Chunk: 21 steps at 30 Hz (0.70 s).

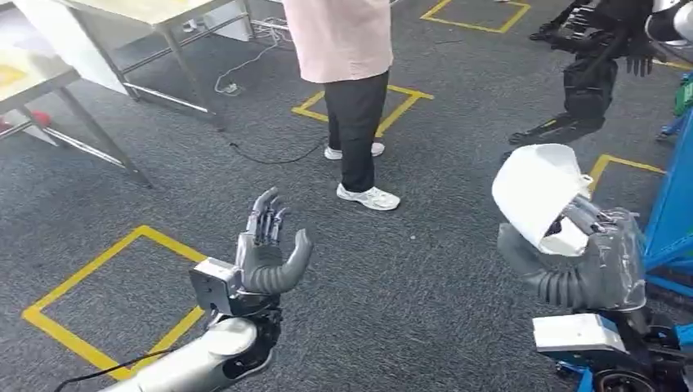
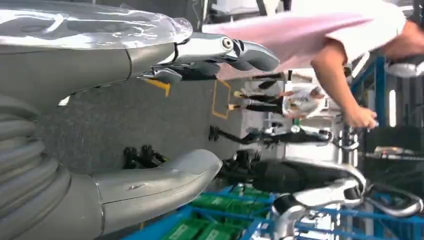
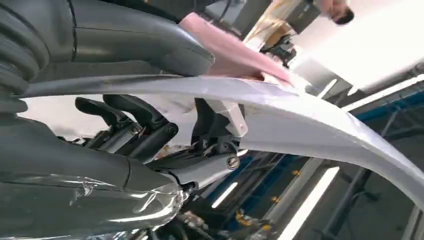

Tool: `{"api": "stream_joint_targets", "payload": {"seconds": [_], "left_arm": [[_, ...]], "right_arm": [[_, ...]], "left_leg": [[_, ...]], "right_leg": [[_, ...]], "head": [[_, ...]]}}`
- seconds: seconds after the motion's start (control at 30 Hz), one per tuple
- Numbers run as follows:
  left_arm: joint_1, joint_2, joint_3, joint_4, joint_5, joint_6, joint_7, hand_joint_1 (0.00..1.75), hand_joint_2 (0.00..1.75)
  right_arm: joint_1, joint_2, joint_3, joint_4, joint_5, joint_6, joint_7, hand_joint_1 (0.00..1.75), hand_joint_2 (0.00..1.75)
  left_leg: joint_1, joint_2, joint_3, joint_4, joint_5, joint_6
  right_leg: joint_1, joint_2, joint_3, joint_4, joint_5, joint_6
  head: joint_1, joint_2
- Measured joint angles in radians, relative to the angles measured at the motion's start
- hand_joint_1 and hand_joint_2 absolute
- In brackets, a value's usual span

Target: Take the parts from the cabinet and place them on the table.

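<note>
My right hand (image 1: 584, 261) grips a white curved shell-like part (image 1: 539, 192), holding it up at the right of the head view beside the blue cabinet frame (image 1: 674, 212). From the right wrist camera the same white part (image 3: 310, 120) runs as a long curved sheet between the thumb and the dark fingers (image 3: 130, 120). My left hand (image 1: 266, 253) is raised over the grey carpet, palm facing inward, fingers apart and holding nothing. In the left wrist view the left hand's thumb (image 2: 150, 182) and fingers (image 2: 220, 52) stand apart with only air between them.
A person in a pink top and dark trousers (image 1: 355, 98) stands ahead on the carpet. Metal-legged tables (image 1: 106, 49) stand at the far left. Yellow floor squares (image 1: 98, 302) mark the carpet. Another dark robot (image 1: 588, 73) stands at the far right. Green bins (image 2: 210, 227) sit in the blue rack.
</note>
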Motion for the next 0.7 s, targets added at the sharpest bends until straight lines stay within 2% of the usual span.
{"api": "stream_joint_targets", "payload": {"seconds": [0.03, 0.07, 0.1, 0.13, 0.17, 0.2, 0.23, 0.27, 0.3, 0.33, 0.37, 0.4, 0.43, 0.47, 0.5, 0.53, 0.57, 0.6, 0.63, 0.67, 0.7], "left_arm": [[0.0, 0.001, 0.0, 0.0, 0.0, 0.001, 0.0, 0.0, 1.75], [0.002, 0.003, 0.0, 0.0, 0.0, 0.002, 0.0, 0.0, 1.75], [0.002, 0.003, 0.0, 0.0, 0.0, 0.003, 0.0, 0.0, 1.75], [0.003, 0.002, 0.0, -0.002, 0.0, 0.003, 0.0, 0.0, 1.75], [-0.001, 0.002, 0.0, -0.003, 0.001, 0.003, 0.0, 0.0, 1.75], [-0.002, 0.001, 0.0, -0.003, 0.002, 0.002, 0.0, 0.0, 1.75], [-0.002, 0.0, 0.0, -0.002, 0.005, -0.002, 0.0, 0.0, 1.75], [-0.002, -0.001, -0.001, -0.002, 0.008, -0.006, 0.0, 0.0, 1.75], [-0.002, -0.002, -0.002, -0.002, 0.011, -0.011, 0.0, 0.0, 1.75], [-0.002, -0.002, -0.003, -0.002, 0.012, -0.015, -0.001, 0.0, 1.75], [-0.002, -0.003, -0.005, -0.002, 0.013, -0.019, -0.002, 0.0, 1.75], [-0.003, -0.005, -0.006, -0.002, 0.014, -0.02, -0.003, 0.0, 1.75], [-0.005, -0.007, -0.006, -0.002, 0.014, -0.02, -0.004, 0.0, 1.75], [-0.006, -0.008, -0.009, -0.001, 0.014, -0.02, -0.006, 0.0, 1.75], [-0.011, -0.009, -0.012, 0.0, 0.015, -0.02, -0.006, 0.0, 1.75], [-0.011, -0.009, -0.015, 0.0, 0.015, -0.02, -0.008, 0.0, 1.75], [-0.008, -0.009, -0.015, 0.001, 0.015, -0.02, -0.008, 0.0, 1.75], [-0.008, -0.008, -0.015, 0.001, 0.015, -0.019, -0.008, 0.0, 1.75], [-0.008, -0.006, -0.015, 0.001, 0.014, -0.019, -0.008, 0.0, 1.75], [-0.009, -0.005, -0.016, 0.001, 0.013, -0.017, -0.009, 0.0, 1.75], [-0.013, -0.004, -0.015, 0.001, 0.012, -0.016, -0.01, 0.0, 1.75]], "right_arm": [[0.0, 0.0, 0.0, 0.0, -0.001, 0.0, -0.001, 1.75, 1.75], [0.0, 0.0, 0.0, 0.0, -0.002, 0.001, -0.002, 1.75, 1.75], [-0.001, 0.0, 0.0, 0.0, -0.005, 0.001, -0.002, 1.75, 1.75], [-0.002, 0.0, 0.0, 0.0, -0.006, 0.001, -0.003, 1.75, 1.75], [-0.002, 0.0, 0.0, 0.0, -0.006, 0.0, -0.003, 1.75, 1.75], [-0.002, 0.0, 0.0, 0.0, -0.006, -0.003, -0.003, 1.75, 1.75], [-0.001, 0.0, 0.0, 0.0, -0.005, -0.006, -0.001, 1.75, 1.75], [0.001, 0.0, 0.001, 0.0, -0.003, -0.008, -0.001, 1.75, 1.75], [0.004, 0.0, 0.0, 0.0, 0.002, -0.011, 0.006, 1.75, 1.75], [0.006, 0.0, 0.0, 0.0, 0.005, -0.015, 0.011, 1.75, 1.75], [0.007, 0.0, 0.0, -0.001, 0.008, -0.017, 0.013, 1.75, 1.75], [0.007, 0.0, 0.0, -0.001, 0.011, -0.017, 0.017, 1.75, 1.75], [0.007, 0.0, -0.001, -0.002, 0.013, -0.017, 0.018, 1.75, 1.75], [0.009, 0.0, -0.001, -0.002, 0.013, -0.017, 0.019, 1.75, 1.75], [0.01, 0.0, -0.001, -0.003, 0.013, -0.017, 0.019, 1.75, 1.75], [0.011, 0.0, 0.0, -0.004, 0.014, -0.015, 0.02, 1.75, 1.75], [0.011, 0.0, -0.001, -0.004, 0.014, -0.015, 0.02, 1.75, 1.75], [0.012, 0.0, -0.001, -0.005, 0.015, -0.014, 0.019, 1.75, 1.75], [0.011, 0.0, -0.002, -0.005, 0.015, -0.012, 0.019, 1.75, 1.75], [0.012, 0.0, -0.002, -0.004, 0.015, -0.01, 0.019, 1.75, 1.75], [0.011, 0.0, -0.001, -0.005, 0.015, -0.009, 0.016, 1.75, 1.75]], "left_leg": [[-0.002, -0.011, -0.002, 0.002, -0.004, 0.006], [-0.007, -0.021, -0.002, 0.004, -0.007, 0.013], [-0.003, -0.034, 0.001, -0.001, -0.005, 0.021], [0.003, -0.045, 0.008, -0.006, -0.003, 0.027], [0.004, -0.054, 0.01, -0.006, -0.004, 0.035], [0.003, -0.064, 0.011, -0.006, -0.005, 0.04], [0.002, -0.078, 0.011, -0.006, -0.006, 0.042], [0.0, -0.089, 0.011, -0.005, -0.006, 0.043], [-0.002, -0.105, 0.012, -0.004, -0.007, 0.044], [-0.002, -0.123, 0.014, -0.004, -0.008, 0.045], [-0.002, -0.139, 0.018, -0.002, -0.009, 0.044], [-0.002, -0.155, 0.021, 0.0, -0.012, 0.042], [-0.001, -0.167, 0.024, 0.001, -0.015, 0.04], [-0.003, -0.177, 0.022, 0.002, -0.016, 0.036], [-0.003, -0.193, 0.016, 0.008, -0.015, 0.032], [0.002, -0.2, 0.009, 0.004, -0.011, 0.025], [0.006, -0.215, 0.006, 0.001, -0.008, 0.018], [0.002, -0.23, 0.005, -0.001, -0.003, 0.01], [0.003, -0.222, 0.004, 0.004, -0.012, 0.01], [-0.006, -0.149, -0.01, 0.036, -0.034, 0.004], [-0.005, -0.111, -0.045, 0.103, -0.07, 0.0]], "right_leg": [[0.002, -0.009, 0.005, 0.0, -0.003, 0.006], [-0.001, -0.02, 0.01, -0.003, -0.006, 0.01], [-0.003, -0.031, 0.015, -0.002, -0.011, 0.018], [-0.011, 0.002, 0.006, 0.01, -0.024, 0.024], [-0.011, 0.054, -0.011, 0.059, -0.054, 0.024], [-0.011, 0.079, -0.051, 0.143, -0.094, 0.024], [-0.008, 0.092, -0.103, 0.244, -0.134, 0.025], [-0.008, 0.095, -0.137, 0.306, -0.153, 0.026], [-0.008, 0.096, -0.167, 0.352, -0.156, 0.026], [-0.008, 0.097, -0.167, 0.335, -0.129, 0.023], [-0.008, 0.1, -0.144, 0.269, -0.08, 0.018], [-0.009, 0.11, -0.104, 0.173, -0.022, 0.014], [-0.01, 0.14, -0.068, 0.082, 0.027, 0.011], [-0.013, 0.194, -0.05, 0.042, 0.022, 0.007], [-0.016, 0.192, -0.039, 0.013, 0.016, 0.008], [-0.011, 0.182, -0.029, 0.018, 0.013, 0.008], [-0.009, 0.173, -0.029, 0.017, 0.012, 0.005], [-0.013, 0.16, -0.025, 0.011, 0.017, -0.002], [-0.025, 0.141, -0.015, -0.002, 0.022, -0.008], [-0.021, 0.131, -0.01, -0.008, 0.023, -0.012], [-0.019, 0.116, -0.01, -0.008, 0.023, -0.015]], "head": [[0.007, 0.0], [0.008, 0.0], [0.008, 0.0], [0.008, 0.0], [0.014, 0.0], [0.021, 0.0], [0.024, 0.0], [0.024, 0.0], [0.024, 0.0], [0.024, 0.0], [0.024, 0.0], [0.025, 0.0], [0.026, 0.0], [0.027, 0.0], [0.026, 0.0], [0.027, 0.0], [0.026, 0.0], [0.026, 0.0], [0.024, 0.0], [0.018, 0.0], [0.004, 0.0]]}}
